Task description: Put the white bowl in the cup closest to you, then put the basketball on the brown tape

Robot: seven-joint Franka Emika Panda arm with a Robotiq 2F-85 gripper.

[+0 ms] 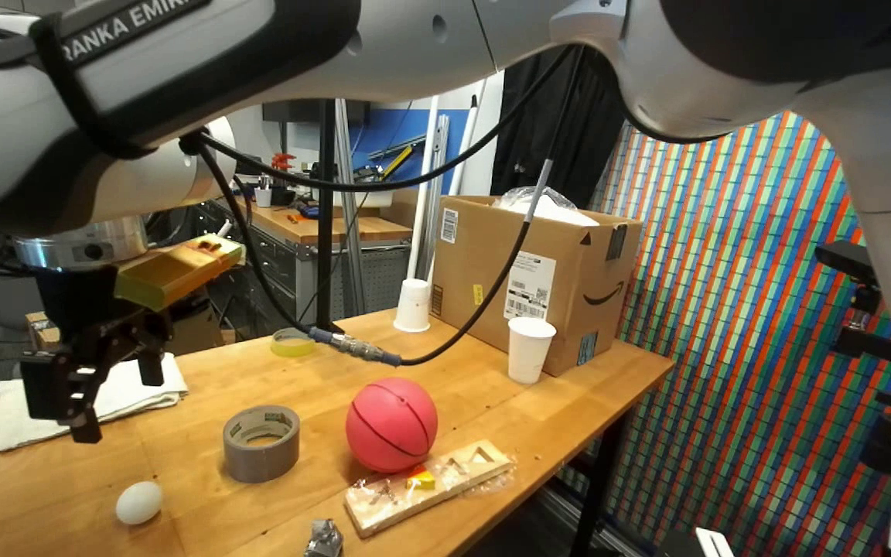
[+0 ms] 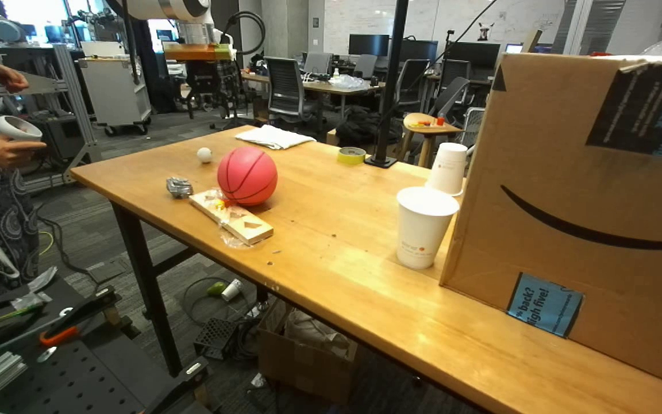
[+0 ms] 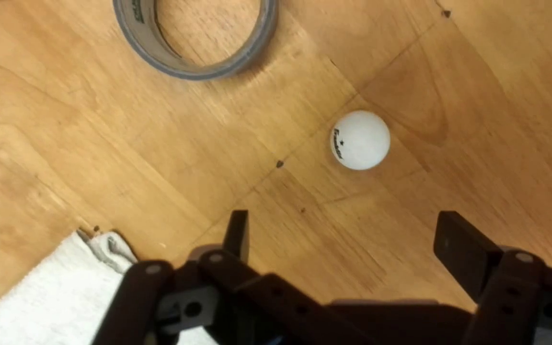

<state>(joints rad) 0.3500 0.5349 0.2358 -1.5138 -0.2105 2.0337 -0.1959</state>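
Observation:
The white ball, a small smooth white ball with dark print, rests on the table in both exterior views (image 1: 138,503) (image 2: 204,155) and in the wrist view (image 3: 361,140). My gripper (image 3: 343,220) is open and empty above the table, short of it; it also shows in an exterior view (image 1: 119,406). The brown tape (image 1: 262,462) lies flat, partly showing in the wrist view (image 3: 142,38). The basketball (image 1: 392,425) (image 2: 247,176) touches or nearly touches the wooden tray. An upright white cup (image 1: 530,356) and an upside-down white cup (image 1: 413,307) stand by the box.
A large cardboard box (image 1: 515,271) stands at one table end. A wooden tray (image 1: 430,491) and a crumpled silver piece (image 1: 325,538) lie near the table edge. A folded white cloth (image 3: 51,297) and a yellow tape roll (image 1: 293,346) are also on the table.

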